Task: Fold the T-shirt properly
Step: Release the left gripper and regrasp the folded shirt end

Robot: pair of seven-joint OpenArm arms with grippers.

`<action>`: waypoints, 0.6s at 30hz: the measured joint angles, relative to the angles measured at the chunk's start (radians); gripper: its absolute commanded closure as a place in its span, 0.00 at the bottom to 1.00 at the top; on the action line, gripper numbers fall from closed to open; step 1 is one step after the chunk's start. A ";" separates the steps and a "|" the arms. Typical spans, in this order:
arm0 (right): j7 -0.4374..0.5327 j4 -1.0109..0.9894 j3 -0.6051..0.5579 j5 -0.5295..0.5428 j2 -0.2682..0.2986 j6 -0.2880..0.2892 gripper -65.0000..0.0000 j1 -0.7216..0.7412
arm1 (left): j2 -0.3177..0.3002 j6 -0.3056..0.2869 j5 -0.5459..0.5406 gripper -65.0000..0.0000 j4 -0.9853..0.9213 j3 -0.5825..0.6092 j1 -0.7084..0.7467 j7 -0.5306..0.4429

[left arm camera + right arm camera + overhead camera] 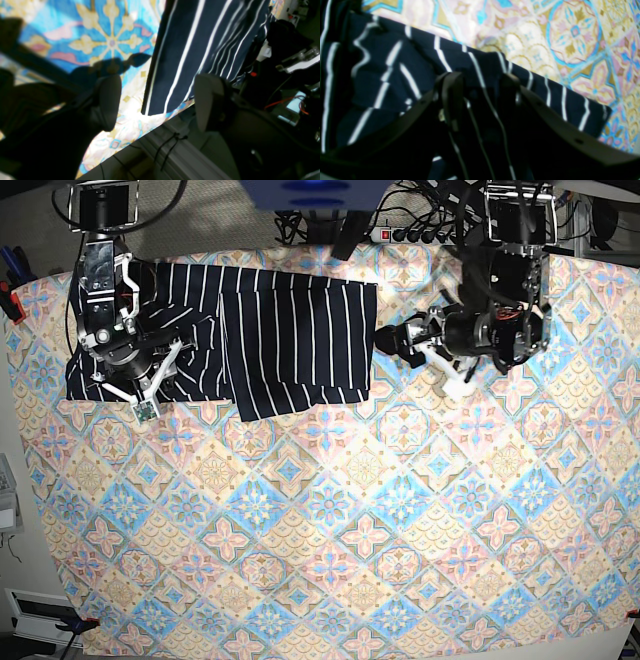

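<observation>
Pastel tile-patterned tablecloth [330, 520] spread over the whole work surface, seen from above. Fingers [106, 102] of the left gripper [157, 102] spread wide apart with nothing between them, hovering just off one side edge of the T-shirt [250, 340]. Beyond those fingertips, navy cloth with thin white stripes and, past it, bare tablecloth. Fingers [452, 97] of the right gripper [480, 97] also parted, tips down against rumpled striped cloth at the opposite end of the shirt; whether any fabric is pinched, cannot tell. Farther out, shirt lying flat near the table's far edge, one part folded over the middle.
</observation>
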 measured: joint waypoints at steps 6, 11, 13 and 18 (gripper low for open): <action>0.002 0.000 0.000 0.000 0.000 -0.001 0.62 -0.003 | 0.007 -0.001 -0.014 0.32 -0.005 0.152 -0.029 -0.031; 0.002 0.001 0.000 0.000 -0.002 0.000 0.62 -0.003 | 0.006 -0.001 -0.024 0.32 -0.070 0.219 -0.077 -0.048; 0.002 0.001 0.000 0.000 -0.001 -0.001 0.62 -0.003 | 0.007 -0.001 -0.038 0.32 -0.103 0.222 -0.091 -0.055; 0.002 0.002 0.000 0.000 0.000 0.000 0.62 -0.008 | 0.013 -0.004 -0.048 0.32 -0.126 0.222 -0.099 -0.056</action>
